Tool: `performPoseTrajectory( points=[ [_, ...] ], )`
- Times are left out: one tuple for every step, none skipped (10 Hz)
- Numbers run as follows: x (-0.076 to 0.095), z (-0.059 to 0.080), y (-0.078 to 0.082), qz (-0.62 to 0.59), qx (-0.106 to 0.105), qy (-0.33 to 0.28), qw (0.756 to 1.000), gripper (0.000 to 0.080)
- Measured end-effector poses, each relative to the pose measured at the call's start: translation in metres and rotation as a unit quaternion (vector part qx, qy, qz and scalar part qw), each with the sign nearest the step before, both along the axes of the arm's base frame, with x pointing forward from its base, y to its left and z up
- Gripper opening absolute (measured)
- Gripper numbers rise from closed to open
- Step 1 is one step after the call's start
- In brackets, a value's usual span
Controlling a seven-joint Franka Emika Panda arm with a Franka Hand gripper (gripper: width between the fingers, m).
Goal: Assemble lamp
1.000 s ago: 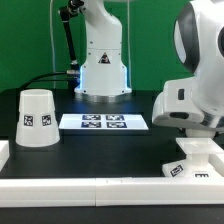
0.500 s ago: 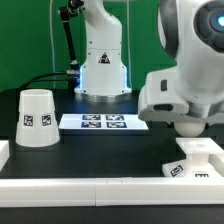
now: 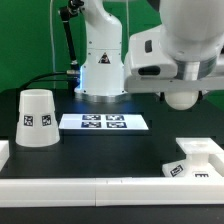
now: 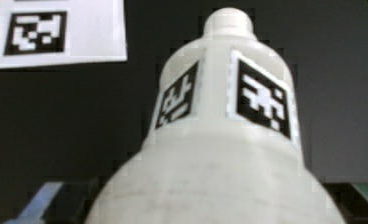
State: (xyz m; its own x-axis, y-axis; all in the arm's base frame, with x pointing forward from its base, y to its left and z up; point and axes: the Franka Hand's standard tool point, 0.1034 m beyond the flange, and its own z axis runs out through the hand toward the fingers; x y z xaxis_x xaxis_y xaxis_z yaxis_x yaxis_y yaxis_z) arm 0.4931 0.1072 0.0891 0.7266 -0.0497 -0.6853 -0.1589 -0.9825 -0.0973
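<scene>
My gripper (image 4: 199, 208) is shut on the white bulb (image 4: 225, 130), whose narrow end with two square tags points away from the wrist camera. My fingers (image 4: 35, 200) show only at the bulb's sides. In the exterior view the gripper (image 3: 182, 86) hangs high over the table's right half, with the bulb's rounded white body (image 3: 181, 98) under it. The low square base (image 3: 196, 158) sits at the exterior view's right, below and clear of the bulb. The cone shade (image 3: 37, 117) stands at the exterior view's left.
The marker board (image 3: 104, 122) lies flat mid-table; it also shows in the wrist view (image 4: 56, 30). A white rail (image 3: 100, 186) runs along the front edge, with a white block (image 3: 4, 152) at the left. My arm's base (image 3: 101, 70) stands behind.
The arm has risen from low over the base and moved toward the exterior view's left, carrying the bulb up with it. The base and shade have not moved.
</scene>
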Motion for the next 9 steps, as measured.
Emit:
performPoseTrajectory(
  points=[
    [0.005,-0.003,0.001,-0.003,-0.003,-0.027,1.0,0.0574],
    [0.012,-0.003,0.002,-0.01,-0.008,-0.077,0.997,0.0574],
    [0.011,-0.003,-0.003,0.009,-0.007,-0.116,0.993,0.0574],
    [0.015,0.002,-0.015,0.06,-0.011,-0.155,0.986,0.0574],
    [0.026,0.014,-0.02,0.098,-0.019,-0.2,0.975,0.0574],
    [0.028,0.026,-0.022,0.116,-0.011,-0.224,0.968,0.0574],
    [0.039,0.037,-0.025,0.127,-0.008,-0.271,0.954,0.0574],
    [0.045,0.043,-0.028,0.125,-0.012,-0.313,0.942,0.0574],
    [0.046,0.04,-0.028,0.121,-0.014,-0.337,0.934,0.0574]
  ],
)
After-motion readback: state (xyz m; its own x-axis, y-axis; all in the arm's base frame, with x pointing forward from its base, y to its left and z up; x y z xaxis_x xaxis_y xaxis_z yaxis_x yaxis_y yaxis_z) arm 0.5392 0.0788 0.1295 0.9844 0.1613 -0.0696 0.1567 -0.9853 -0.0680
